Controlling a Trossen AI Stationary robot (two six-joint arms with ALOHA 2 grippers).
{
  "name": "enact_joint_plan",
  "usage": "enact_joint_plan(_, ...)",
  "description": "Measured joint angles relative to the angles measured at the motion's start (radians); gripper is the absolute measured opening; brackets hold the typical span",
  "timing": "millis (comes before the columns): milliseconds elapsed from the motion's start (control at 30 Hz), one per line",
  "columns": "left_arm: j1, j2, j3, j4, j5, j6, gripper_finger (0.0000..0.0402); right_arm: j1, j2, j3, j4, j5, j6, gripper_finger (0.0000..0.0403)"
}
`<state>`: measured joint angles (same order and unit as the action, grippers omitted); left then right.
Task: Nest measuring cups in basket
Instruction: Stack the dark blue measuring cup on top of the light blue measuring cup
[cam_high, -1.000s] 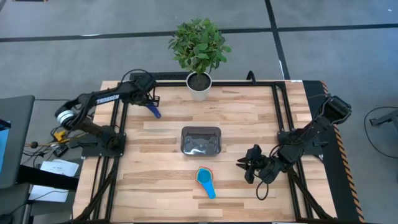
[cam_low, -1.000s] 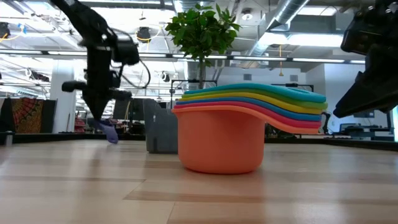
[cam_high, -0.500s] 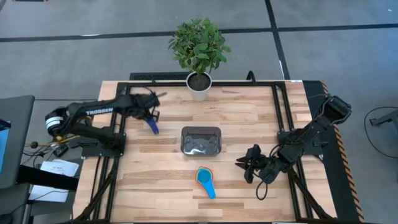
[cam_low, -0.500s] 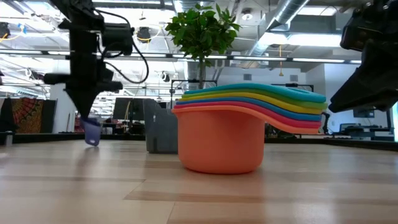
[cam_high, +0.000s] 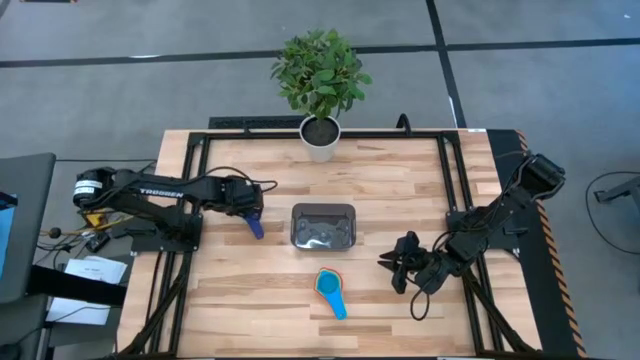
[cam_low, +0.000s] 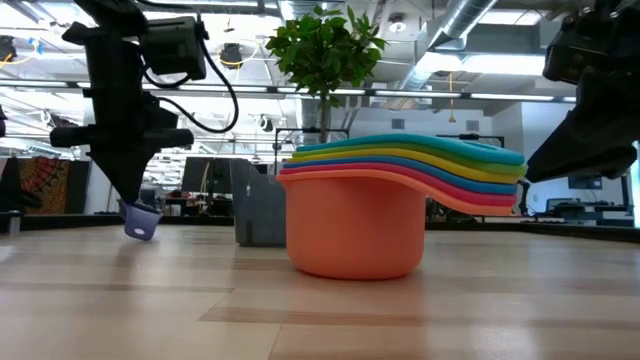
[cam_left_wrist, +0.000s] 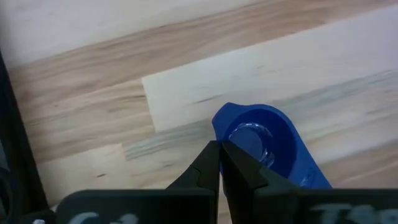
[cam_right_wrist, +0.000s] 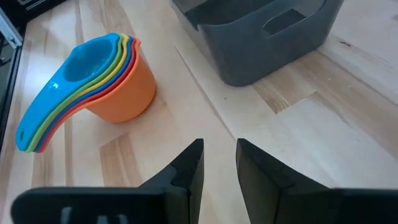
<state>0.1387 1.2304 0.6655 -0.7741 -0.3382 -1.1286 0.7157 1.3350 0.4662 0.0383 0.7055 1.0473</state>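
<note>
A dark blue measuring cup (cam_high: 256, 226) hangs under my left gripper (cam_high: 249, 212), left of the dark grey basket (cam_high: 322, 226); that gripper is shut on it. In the low view the cup (cam_low: 140, 221) is tilted, close over the wood. The other cups are nested in one stack (cam_high: 330, 291), light blue on top and orange outermost, standing on its bowl near the table's near edge. My right gripper (cam_high: 392, 270) is open and waits to the right of the stack (cam_right_wrist: 93, 81). My left gripper pinches the dark blue cup by the rim of its bowl (cam_left_wrist: 217, 123), on the side away from the handle (cam_left_wrist: 313, 180). The fingers (cam_low: 128, 196) come from above, pointing down. The cup hangs tilted below them; whether it touches the table I cannot tell.
A white pot with a green plant (cam_high: 320, 135) stands at the table's far edge. Black frame rails (cam_high: 190, 200) run along the left and right sides. Bare wood lies between the basket (cam_right_wrist: 261, 37) and the stack.
My left gripper has carried the dark blue cup from near the far left corner toward the near edge and a little toward the basket, sinking lower as the arm swung round. The right arm has kept still.
</note>
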Motion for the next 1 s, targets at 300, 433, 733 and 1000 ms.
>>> enact_joint_plan(300, -0.043, 0.0, 0.0, 0.01, -0.01, -0.037, 0.0028, 0.01, 0.0, 0.0, 0.009, -0.002, 0.0, 0.0118)
enact_joint_plan(433, -0.064, 0.0, 0.0, 0.01, -0.016, -0.039, 0.0055, 0.026, 0.0, 0.0, 0.023, -0.002, 0.0, 0.0118)
enact_joint_plan(733, -0.087, 0.0, 0.0, -0.001, -0.027, -0.077, 0.0096, 0.044, 0.0, 0.0, 0.03, -0.002, 0.011, 0.0118)
enact_joint_plan(1000, -0.111, 0.0, -0.001, -0.057, -0.052, -0.15, 0.0101, 0.044, 0.0, 0.0, 0.03, -0.002, 0.019, 0.0118)
